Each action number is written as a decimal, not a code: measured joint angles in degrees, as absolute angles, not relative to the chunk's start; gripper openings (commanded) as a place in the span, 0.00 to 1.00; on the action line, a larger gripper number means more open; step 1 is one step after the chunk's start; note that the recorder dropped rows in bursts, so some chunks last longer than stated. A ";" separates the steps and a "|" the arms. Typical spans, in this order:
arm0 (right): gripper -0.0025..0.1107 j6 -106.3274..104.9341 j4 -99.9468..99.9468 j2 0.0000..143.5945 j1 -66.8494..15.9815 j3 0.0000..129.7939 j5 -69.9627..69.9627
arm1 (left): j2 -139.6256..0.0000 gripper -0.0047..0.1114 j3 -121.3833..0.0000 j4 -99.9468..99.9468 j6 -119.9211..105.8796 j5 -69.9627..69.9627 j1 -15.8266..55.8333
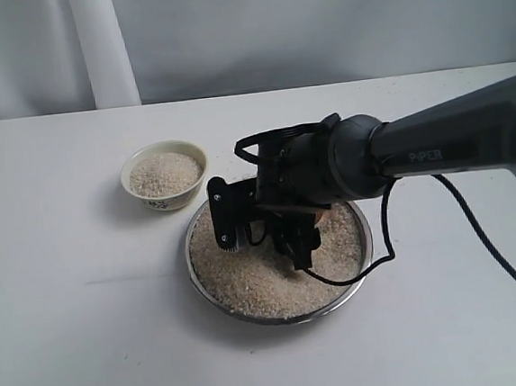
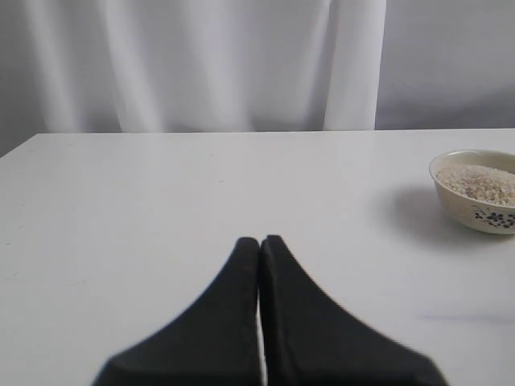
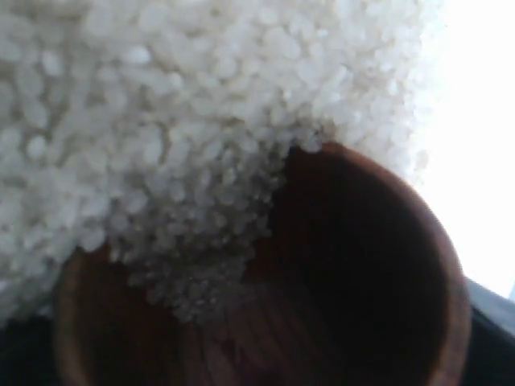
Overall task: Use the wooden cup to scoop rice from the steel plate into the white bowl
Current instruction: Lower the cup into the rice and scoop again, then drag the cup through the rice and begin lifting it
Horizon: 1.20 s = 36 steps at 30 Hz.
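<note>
**Step in hand: load the cup.**

1. Position. The right gripper point(image 1: 265, 251) works inside the steel plate point(image 1: 250, 313), low over the rice point(image 3: 161, 121). The wooden cup point(image 3: 362, 265) lies tipped on its side within the plate, with its mouth pushed into the heap and grains spilling over its lip. It appears less than half full.
2. Grip. The right jaws stand wide, as a grasp around the cup's body would need. The contact points are hidden, so the hold is a judgement.
3. Left gripper point(image 2: 259, 241). Its fingers are pressed together on nothing, and it is parked away from the plate.
4. Technique. Drive the cup forward along the plate's floor, then roll its mouth upward before lifting, so the load settles to the back.
5. Target. The white bowl point(image 1: 170, 201) stands just outside the plate's rim and already holds rice nearly level with its edge. Pour slowly to avoid overflow.
</note>
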State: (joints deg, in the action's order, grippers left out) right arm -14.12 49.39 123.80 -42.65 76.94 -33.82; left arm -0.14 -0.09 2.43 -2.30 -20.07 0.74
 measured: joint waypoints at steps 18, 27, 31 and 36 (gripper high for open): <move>0.02 -15.14 59.90 125.37 -50.25 76.62 -44.94 | -0.14 0.04 -0.09 2.43 -2.30 -20.07 0.74; 0.02 -14.34 55.99 124.77 -50.13 76.62 -43.05 | -0.14 0.04 -0.09 2.43 -2.30 -20.07 0.74; 0.02 -15.45 52.25 124.16 -49.61 76.62 -40.99 | -0.14 0.04 -0.09 2.43 -2.30 -20.07 0.74; 0.02 -18.04 48.42 123.73 -49.23 76.73 -38.87 | -0.14 0.04 -0.09 2.43 -2.30 -20.07 0.74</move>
State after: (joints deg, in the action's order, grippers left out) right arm -18.04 48.42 123.73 -49.23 76.73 -38.87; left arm -0.14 -0.09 2.43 -2.30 -20.07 0.74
